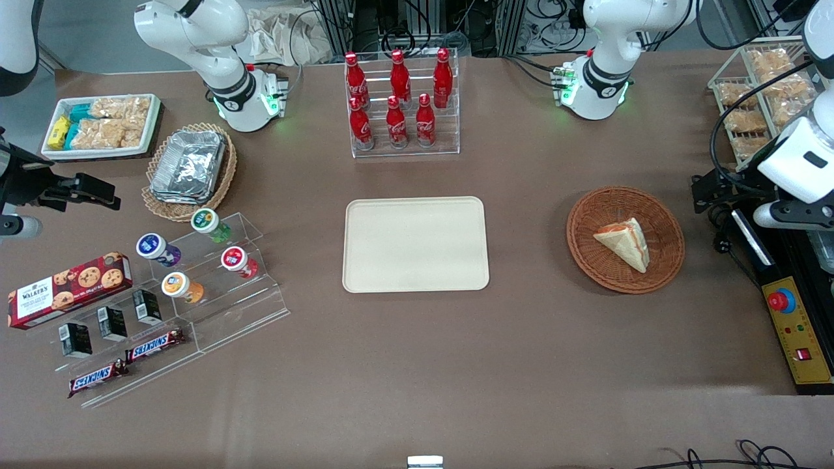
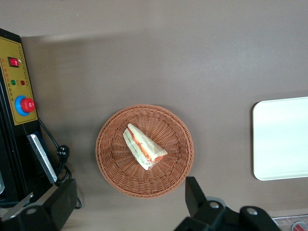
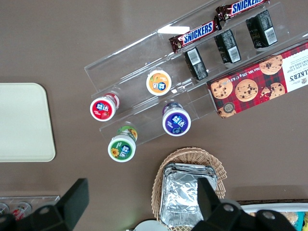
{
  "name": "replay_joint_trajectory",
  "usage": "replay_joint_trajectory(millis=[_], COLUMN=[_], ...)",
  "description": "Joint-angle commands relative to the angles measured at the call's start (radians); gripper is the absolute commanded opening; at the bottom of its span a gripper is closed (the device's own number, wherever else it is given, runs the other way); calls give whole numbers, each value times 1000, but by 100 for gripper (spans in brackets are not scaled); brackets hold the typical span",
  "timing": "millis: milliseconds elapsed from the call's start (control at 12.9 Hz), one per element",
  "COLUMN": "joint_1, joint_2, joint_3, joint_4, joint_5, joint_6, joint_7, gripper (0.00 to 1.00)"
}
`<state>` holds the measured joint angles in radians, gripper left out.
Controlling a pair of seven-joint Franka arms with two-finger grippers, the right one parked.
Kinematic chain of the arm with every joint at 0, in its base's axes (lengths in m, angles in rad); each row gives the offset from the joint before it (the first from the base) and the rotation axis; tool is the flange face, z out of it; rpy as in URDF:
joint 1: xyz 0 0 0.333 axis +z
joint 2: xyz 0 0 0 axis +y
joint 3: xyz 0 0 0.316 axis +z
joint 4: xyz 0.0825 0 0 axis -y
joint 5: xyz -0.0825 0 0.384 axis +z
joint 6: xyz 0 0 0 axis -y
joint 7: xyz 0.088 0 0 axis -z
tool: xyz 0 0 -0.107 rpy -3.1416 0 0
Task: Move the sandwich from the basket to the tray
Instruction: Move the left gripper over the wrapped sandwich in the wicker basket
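The sandwich (image 1: 625, 242), a white bread wedge with orange-red and green filling, lies in the round reddish-brown wicker basket (image 1: 586, 228). It also shows in the left wrist view (image 2: 143, 147), in the middle of the basket (image 2: 113, 163). The cream-beige tray (image 1: 416, 243) lies bare at the table's middle, and its edge shows in the left wrist view (image 2: 281, 139). My left gripper (image 1: 711, 193) hangs raised beside the basket, toward the working arm's end. In the wrist view the gripper (image 2: 127, 198) is open and empty.
A rack of red cola bottles (image 1: 399, 104) stands farther from the camera than the tray. A yellow control box (image 1: 796, 332) with cables and a snack rack (image 1: 756, 98) lie at the working arm's end. Snacks, foil containers (image 1: 189, 166) and an acrylic stand (image 1: 195, 286) lie toward the parked arm's end.
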<state>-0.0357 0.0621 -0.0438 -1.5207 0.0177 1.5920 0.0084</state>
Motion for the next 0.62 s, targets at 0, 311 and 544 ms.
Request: replay_joint_trajectory(millis=[0, 311, 544], joint_1=[4, 2, 11], joint_2=[21, 2, -82], joint_3=[-4, -5, 8], joint_4=[33, -22, -166], joint_5=[15, 11, -42], joint_6=[-32, -53, -24], joint_7=[-4, -124, -249], gripper=[100, 100, 100])
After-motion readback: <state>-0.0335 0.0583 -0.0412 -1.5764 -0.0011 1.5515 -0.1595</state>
